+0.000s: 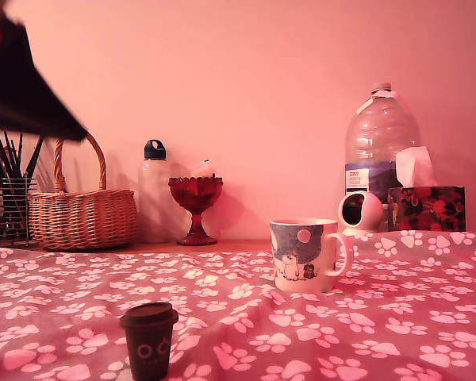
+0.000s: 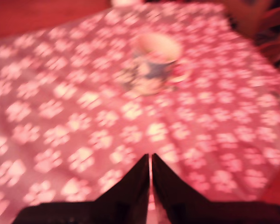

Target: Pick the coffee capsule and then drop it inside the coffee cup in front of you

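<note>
Starting the pick: fingers (image 2: 150, 163) closed on nothing, high above the worktop (image 1: 397, 317). Coffee capsule (image 1: 148, 340) sits at its front edge, coffee cup (image 1: 305, 254) mid-worktop. Next: open, descend onto capsule.

Wicker basket (image 1: 82, 216), red goblet (image 1: 195, 208), water jug (image 1: 380, 155), tissue box (image 1: 426, 207).

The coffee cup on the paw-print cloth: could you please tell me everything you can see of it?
The coffee cup is a white mug that looks ceramic, with a blue-grey upper band, a pale dot and small cartoon bear figures on its side. It stands upright on the paw-print tablecloth, handle towards the exterior view's right. Its mouth is open; the blurred wrist view shows a pale inside, contents unclear. Nothing else touches it.
</note>
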